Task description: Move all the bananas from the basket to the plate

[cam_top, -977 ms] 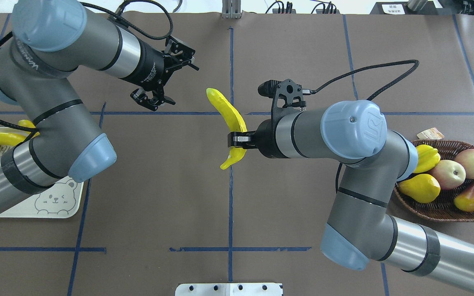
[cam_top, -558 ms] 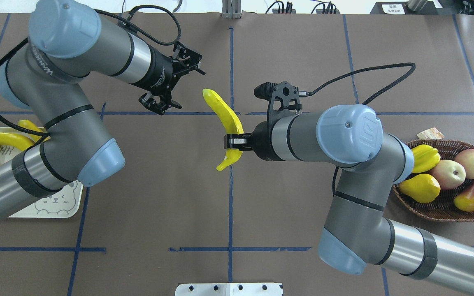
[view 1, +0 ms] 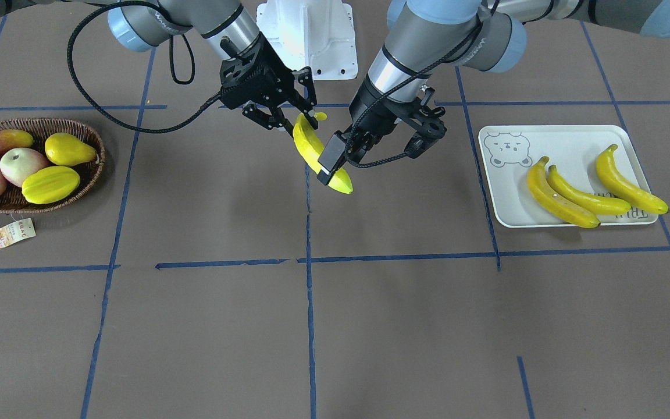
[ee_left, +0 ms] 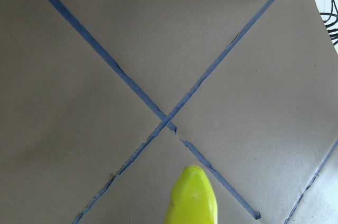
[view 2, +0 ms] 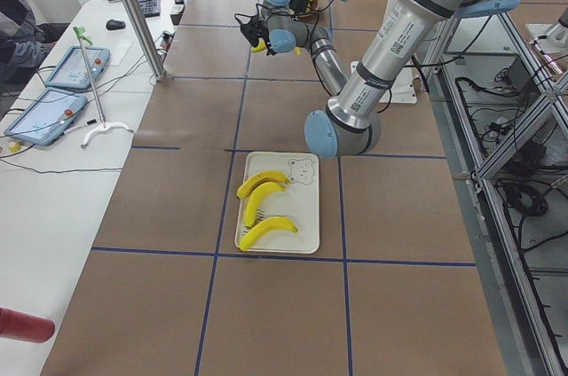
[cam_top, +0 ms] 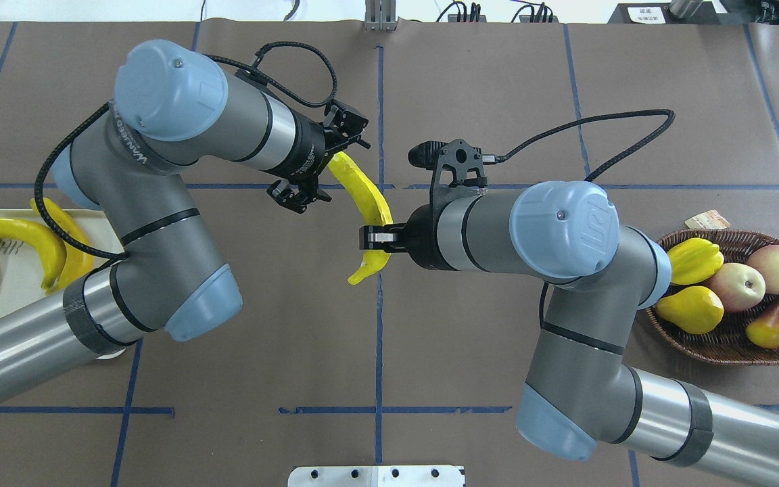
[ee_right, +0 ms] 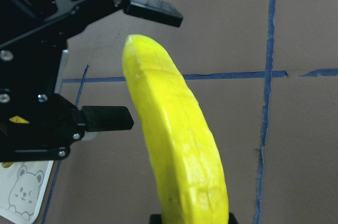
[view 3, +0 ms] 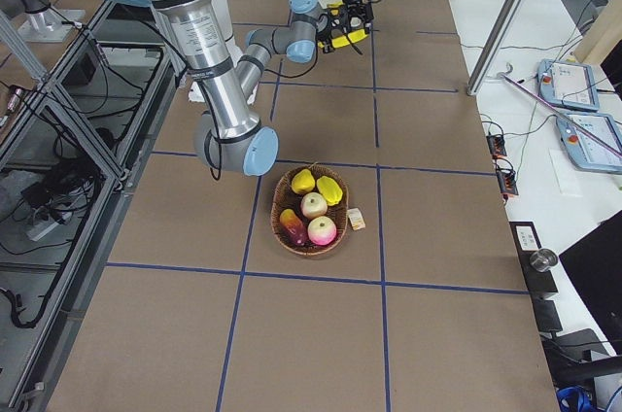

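My right fingers [cam_top: 372, 237] are clamped on the lower half of one banana [cam_top: 361, 189], holding it in the air above the middle of the table [cam_top: 261, 385]. My left fingers [ee_right: 105, 118] are spread apart on either side of its upper end. Three other bananas [view 1: 579, 201] lie on the plate [view 1: 567, 139], well apart from the basket [view 1: 100, 152].

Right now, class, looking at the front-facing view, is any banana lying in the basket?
No, the basket holds only a pear, a ridged yellow-green fruit and three rosy fruits, nothing long and curved.
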`<state>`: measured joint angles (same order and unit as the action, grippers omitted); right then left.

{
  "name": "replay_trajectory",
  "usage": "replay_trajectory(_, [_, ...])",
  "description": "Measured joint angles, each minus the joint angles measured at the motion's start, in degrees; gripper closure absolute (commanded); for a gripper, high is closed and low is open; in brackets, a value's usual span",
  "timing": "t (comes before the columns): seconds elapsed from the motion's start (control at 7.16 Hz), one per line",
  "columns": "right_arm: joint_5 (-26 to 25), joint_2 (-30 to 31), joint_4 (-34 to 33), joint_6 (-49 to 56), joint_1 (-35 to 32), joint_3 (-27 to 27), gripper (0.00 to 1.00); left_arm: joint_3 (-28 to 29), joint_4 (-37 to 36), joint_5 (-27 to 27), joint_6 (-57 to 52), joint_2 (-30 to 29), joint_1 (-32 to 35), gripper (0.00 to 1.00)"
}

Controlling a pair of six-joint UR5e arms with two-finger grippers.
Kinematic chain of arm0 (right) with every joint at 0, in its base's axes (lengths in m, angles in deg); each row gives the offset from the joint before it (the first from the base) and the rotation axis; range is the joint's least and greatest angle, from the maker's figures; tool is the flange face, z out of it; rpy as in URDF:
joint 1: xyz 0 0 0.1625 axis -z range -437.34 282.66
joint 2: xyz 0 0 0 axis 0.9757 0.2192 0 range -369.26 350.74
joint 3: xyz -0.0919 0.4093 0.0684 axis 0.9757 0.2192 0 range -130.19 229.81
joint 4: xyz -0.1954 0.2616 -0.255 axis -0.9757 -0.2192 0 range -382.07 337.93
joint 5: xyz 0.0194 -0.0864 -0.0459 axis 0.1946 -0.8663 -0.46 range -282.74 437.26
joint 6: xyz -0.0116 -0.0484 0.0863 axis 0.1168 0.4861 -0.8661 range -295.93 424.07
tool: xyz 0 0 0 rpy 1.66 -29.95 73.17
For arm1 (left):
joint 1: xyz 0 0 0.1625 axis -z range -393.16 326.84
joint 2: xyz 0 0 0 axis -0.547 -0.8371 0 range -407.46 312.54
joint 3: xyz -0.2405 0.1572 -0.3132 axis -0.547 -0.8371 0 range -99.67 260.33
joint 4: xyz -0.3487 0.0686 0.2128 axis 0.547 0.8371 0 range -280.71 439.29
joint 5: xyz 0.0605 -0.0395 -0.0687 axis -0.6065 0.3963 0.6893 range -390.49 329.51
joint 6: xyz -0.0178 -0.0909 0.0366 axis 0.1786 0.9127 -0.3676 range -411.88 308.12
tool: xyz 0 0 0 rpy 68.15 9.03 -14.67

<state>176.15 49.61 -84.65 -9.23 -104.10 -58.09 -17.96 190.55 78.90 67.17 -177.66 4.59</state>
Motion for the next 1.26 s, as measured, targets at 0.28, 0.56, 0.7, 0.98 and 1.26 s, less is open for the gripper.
replay_trajectory(0.28, [-0.01, -0.01, 0.00, 0.00, 0.03, 0.11, 0.99, 0.34, 0.07, -0.20, 0.04, -0.37, -0.33, 0.26])
replay_trajectory(0.56, [-0.01, -0.06, 0.00, 0.00, 0.04, 0.10, 0.99, 0.38, 0.10, -0.25, -0.05, -0.41, -0.57, 0.33])
replay_trajectory(0.7, [-0.01, -0.10, 0.00, 0.00, 0.04, 0.05, 0.99, 0.38, 0.10, -0.27, -0.10, -0.39, -0.62, 0.47])
replay_trajectory(0.98, [-0.01, -0.15, 0.00, 0.02, 0.04, -0.01, 0.93, 0.38, 0.12, -0.24, -0.15, -0.33, -0.66, 1.00])
replay_trajectory(1.26, [0.04, -0.16, 0.04, 0.06, 0.01, -0.02, 0.01, 0.39, 0.17, -0.22, -0.42, -0.30, -0.67, 1.00])
